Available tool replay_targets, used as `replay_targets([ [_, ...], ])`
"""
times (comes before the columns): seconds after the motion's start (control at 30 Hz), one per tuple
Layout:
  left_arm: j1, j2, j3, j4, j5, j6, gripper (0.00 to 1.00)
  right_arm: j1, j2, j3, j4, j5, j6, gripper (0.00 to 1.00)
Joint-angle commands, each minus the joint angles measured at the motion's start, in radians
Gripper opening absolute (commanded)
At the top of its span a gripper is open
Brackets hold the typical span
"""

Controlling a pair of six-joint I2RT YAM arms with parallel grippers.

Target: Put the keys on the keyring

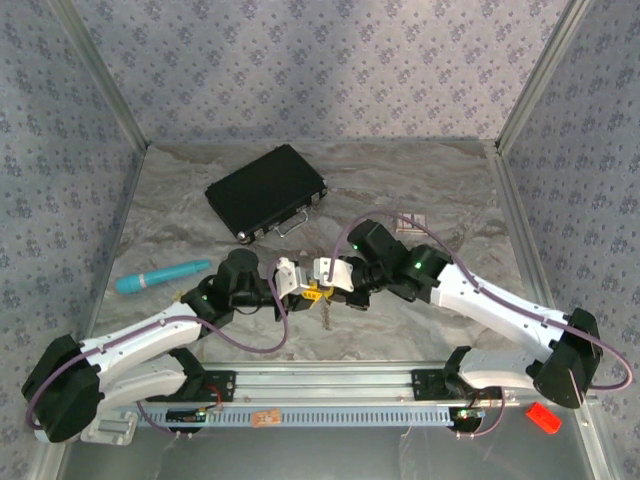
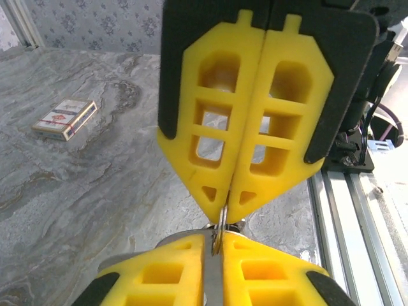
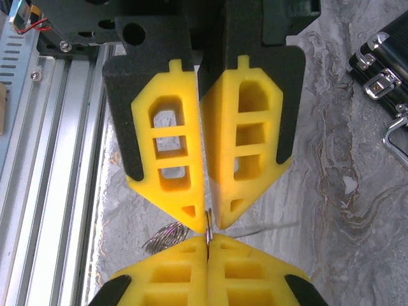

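My two grippers meet tip to tip above the middle of the table. A thin metal keyring stands edge-on between them. My left gripper has its yellow fingers a narrow slit apart, with the ring's near edge inside the slit. My right gripper is shut tight on the opposite edge of the keyring. From above, the left gripper and right gripper touch noses, and keys hang just below them. A shiny bunch of keys shows behind the fingertips, blurred.
A black case lies at the back left of centre. A teal cylinder lies behind the left arm. A small card box sits behind the right arm. The aluminium rail runs along the near edge.
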Motion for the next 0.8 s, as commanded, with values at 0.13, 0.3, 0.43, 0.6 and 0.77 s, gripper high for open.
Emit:
replay_targets([
  [0.13,-0.005,-0.005,0.018,0.032,0.019,0.013,0.02,0.004,-0.028,0.000,0.047,-0.073,0.025,0.00],
  [0.3,-0.006,-0.028,-0.019,0.100,0.014,-0.014,0.00,-0.072,-0.146,-0.137,0.218,-0.148,0.143,0.27],
  [0.43,-0.006,-0.036,-0.055,0.194,0.022,-0.062,0.00,-0.128,-0.223,-0.263,0.381,-0.207,0.253,0.33],
  [0.6,-0.006,-0.034,-0.075,0.256,0.031,-0.093,0.00,-0.123,-0.214,-0.301,0.422,-0.224,0.274,0.34],
  [0.77,-0.006,-0.029,-0.082,0.289,0.042,-0.114,0.00,-0.120,-0.176,-0.310,0.444,-0.224,0.273,0.32],
])
